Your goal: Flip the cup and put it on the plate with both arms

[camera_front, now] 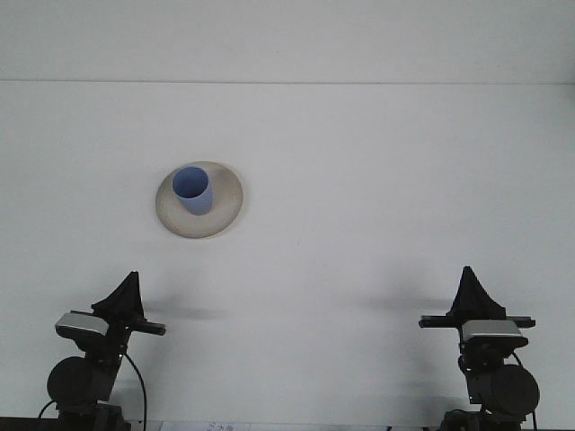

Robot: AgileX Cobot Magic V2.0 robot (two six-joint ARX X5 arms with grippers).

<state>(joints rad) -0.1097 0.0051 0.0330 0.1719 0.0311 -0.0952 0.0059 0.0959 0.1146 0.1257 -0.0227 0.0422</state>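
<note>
A plain white table (359, 180) fills nearly the whole view under soft, even light, meeting a pale white wall (287, 40) along a faint horizontal line at the top.

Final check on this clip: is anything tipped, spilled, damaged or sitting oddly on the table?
Nothing stands out. The blue cup stands upright, mouth up, on the beige plate, left of its centre. No spill or damage shows. The left gripper and right gripper are both near the bottom edge, apart from the plate.
</note>
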